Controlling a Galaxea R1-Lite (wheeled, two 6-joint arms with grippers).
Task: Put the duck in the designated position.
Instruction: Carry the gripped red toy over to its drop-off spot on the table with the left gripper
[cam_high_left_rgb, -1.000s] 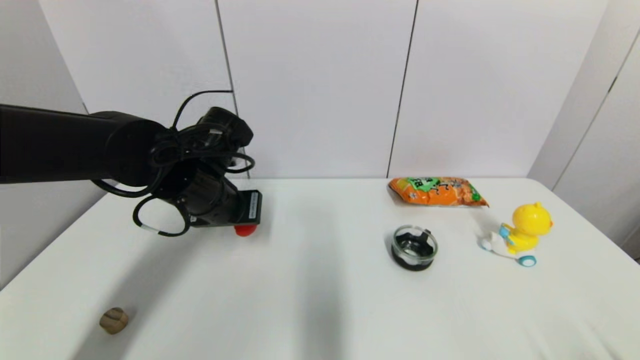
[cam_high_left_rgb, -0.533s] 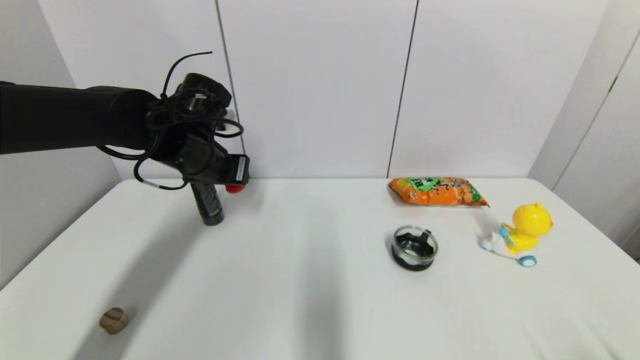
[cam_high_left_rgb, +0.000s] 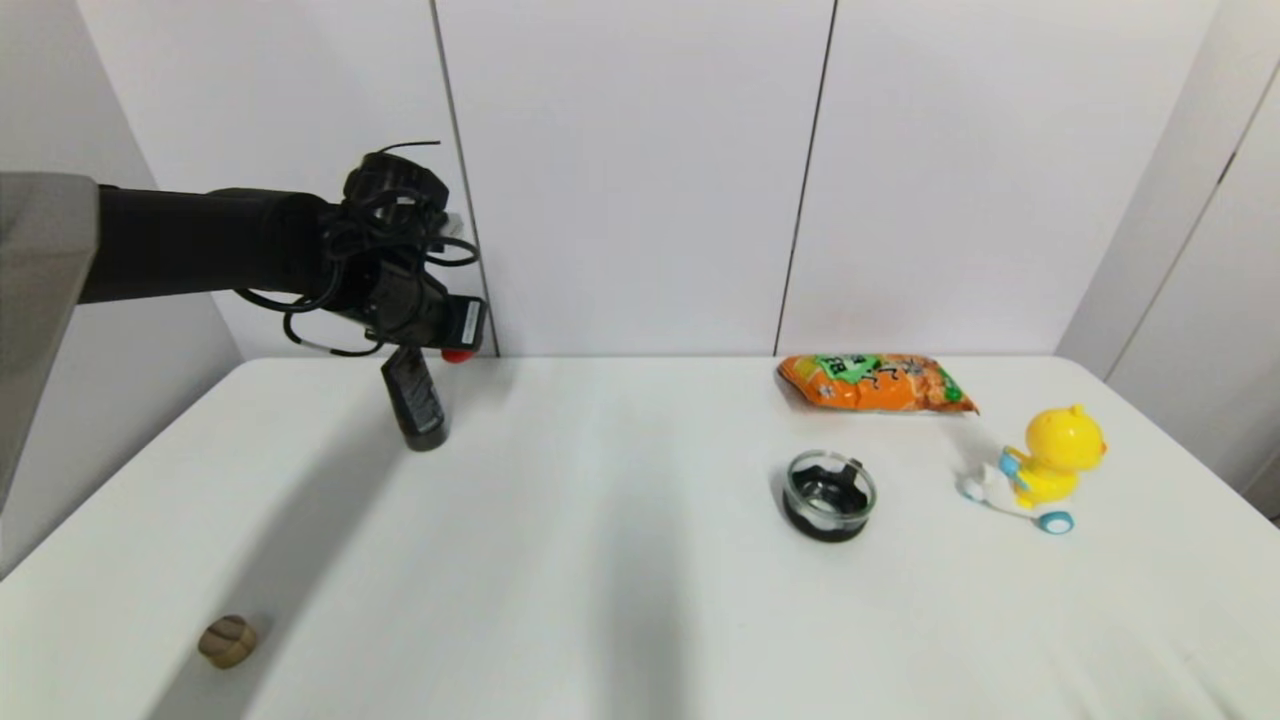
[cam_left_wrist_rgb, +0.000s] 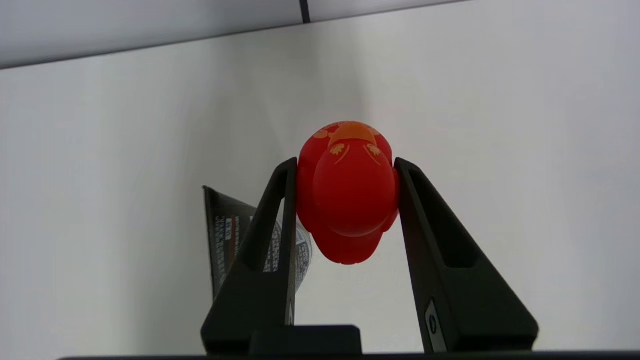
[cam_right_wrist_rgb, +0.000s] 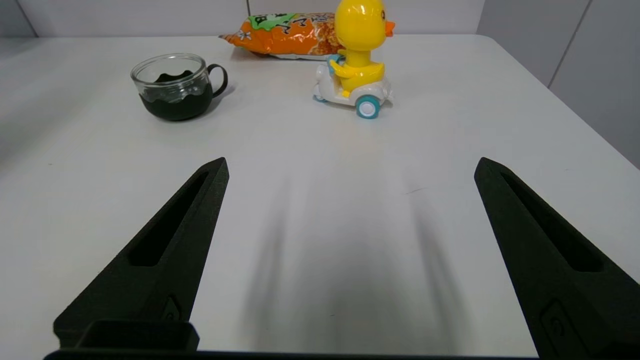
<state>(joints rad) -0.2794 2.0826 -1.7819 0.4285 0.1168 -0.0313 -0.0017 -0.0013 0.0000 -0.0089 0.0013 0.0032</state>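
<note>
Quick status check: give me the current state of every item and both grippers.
Small red rubber duck: held off the table.
Left gripper: shut on the duck.
Right gripper: open, empty.
Black tube: standing.
Glass cup with black base: upright.
Orange snack bag: lying flat.
Yellow duck toy on white scooter: upright.
Brown lump: resting on table.

Bright, even light; soft shadows

The head camera looks forward and down across the white table (cam_high_left_rgb: 640, 560). Each wrist camera sits close behind its fingers. Head and right wrist views share the glass cup (cam_high_left_rgb: 828, 494) (cam_right_wrist_rgb: 172, 86).
</note>
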